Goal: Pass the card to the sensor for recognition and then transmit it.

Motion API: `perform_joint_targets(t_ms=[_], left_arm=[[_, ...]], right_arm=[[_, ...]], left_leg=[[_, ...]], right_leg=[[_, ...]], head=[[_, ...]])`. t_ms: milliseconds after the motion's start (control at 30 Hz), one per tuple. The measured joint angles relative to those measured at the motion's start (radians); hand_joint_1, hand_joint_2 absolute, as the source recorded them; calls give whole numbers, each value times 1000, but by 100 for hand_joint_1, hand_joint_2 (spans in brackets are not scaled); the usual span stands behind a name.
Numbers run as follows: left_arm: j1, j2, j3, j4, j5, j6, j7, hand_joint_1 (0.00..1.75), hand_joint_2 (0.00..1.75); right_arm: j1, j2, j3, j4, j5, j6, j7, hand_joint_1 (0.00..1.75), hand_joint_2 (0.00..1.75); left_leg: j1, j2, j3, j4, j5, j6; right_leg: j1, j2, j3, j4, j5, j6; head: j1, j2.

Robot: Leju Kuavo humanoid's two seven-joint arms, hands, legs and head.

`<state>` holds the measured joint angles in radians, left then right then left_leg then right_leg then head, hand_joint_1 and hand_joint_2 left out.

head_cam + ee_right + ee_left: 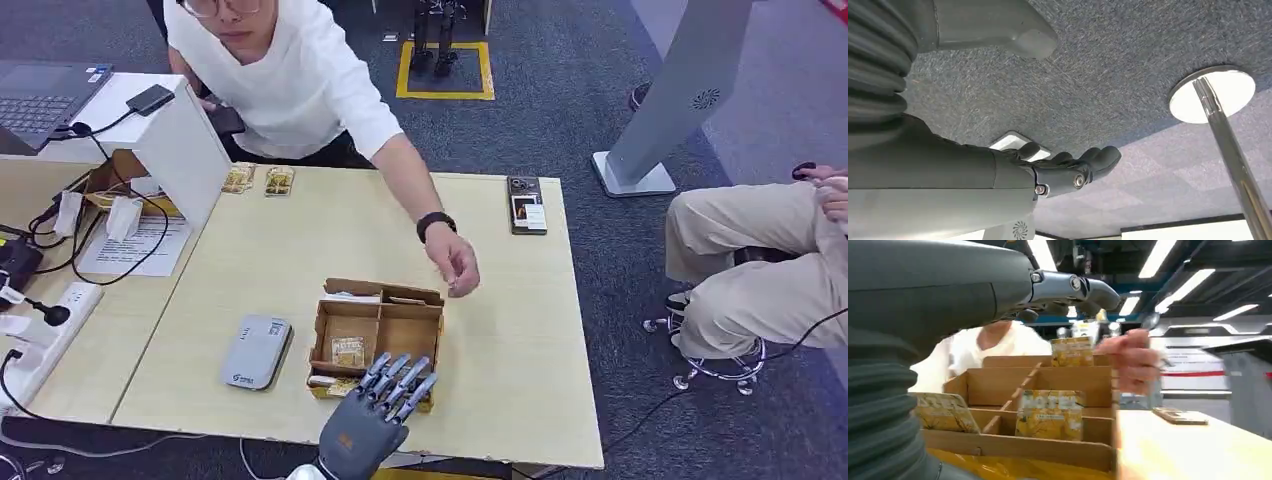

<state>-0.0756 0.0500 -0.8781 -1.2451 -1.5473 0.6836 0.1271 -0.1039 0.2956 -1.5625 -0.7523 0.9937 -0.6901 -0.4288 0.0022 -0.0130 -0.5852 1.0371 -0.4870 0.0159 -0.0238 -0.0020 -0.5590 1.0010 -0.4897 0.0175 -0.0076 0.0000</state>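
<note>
A divided cardboard box (pixel 381 322) stands near the table's front edge, with yellow cards (pixel 348 351) in its compartments. My left hand (pixel 386 404) hovers over the box's near edge, fingers stretched out and apart, holding nothing. In the left wrist view the fingers (pixel 1068 287) reach above the box (pixel 1048 377), where one yellow card (pixel 1050 415) stands upright and another (pixel 945 412) leans. The grey card sensor (pixel 257 351) lies left of the box. A person's hand (pixel 455 265) hangs over the box's far right corner. My right hand (pixel 1068 170) hangs above grey carpet, empty.
A person in white sits behind the table. A phone (pixel 526 204) lies at the far right edge, two more cards (pixel 258 180) at the back. A white stand (pixel 185 150), a laptop (pixel 40 95), cables and a power strip (pixel 50 330) crowd the left. Another person (pixel 760 260) sits at the right.
</note>
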Motion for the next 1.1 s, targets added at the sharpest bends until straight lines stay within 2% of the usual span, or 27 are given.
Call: perform_joint_targets(t_ms=[67,100,200,433,633,1100], left_arm=[[-21,11,1,0,0,-8,98,0,175],[-36,17,-4,1,0,-18,169,0,175],[-89,38,-58,10,-1,-47,321,0,175],[-160,67,-175,33,-2,-75,442,0,175],[-196,79,-238,47,-2,-77,509,0,175],[-209,92,-270,50,-2,-76,513,0,175]], right_arm=[[0,0,0,0,2,0,0,0,175],[-1,0,0,0,2,0,0,0,175],[-1,0,0,0,3,0,0,0,175],[-1,1,0,0,5,0,8,0,175],[-1,3,0,0,8,0,16,0,175],[0,3,0,-2,8,0,18,0,175]], left_leg=[[0,0,0,0,0,0],[0,0,0,0,0,0],[0,0,0,0,1,0],[0,0,0,0,1,0],[0,0,0,0,0,0],[0,0,0,0,0,0]], right_leg=[[0,0,0,0,0,0],[0,0,0,0,0,0],[0,-1,0,0,0,0],[0,0,0,0,0,0],[0,0,0,0,0,0],[0,0,0,0,0,0]], head=[[0,0],[0,0],[0,0],[0,0],[0,0],[0,0]])
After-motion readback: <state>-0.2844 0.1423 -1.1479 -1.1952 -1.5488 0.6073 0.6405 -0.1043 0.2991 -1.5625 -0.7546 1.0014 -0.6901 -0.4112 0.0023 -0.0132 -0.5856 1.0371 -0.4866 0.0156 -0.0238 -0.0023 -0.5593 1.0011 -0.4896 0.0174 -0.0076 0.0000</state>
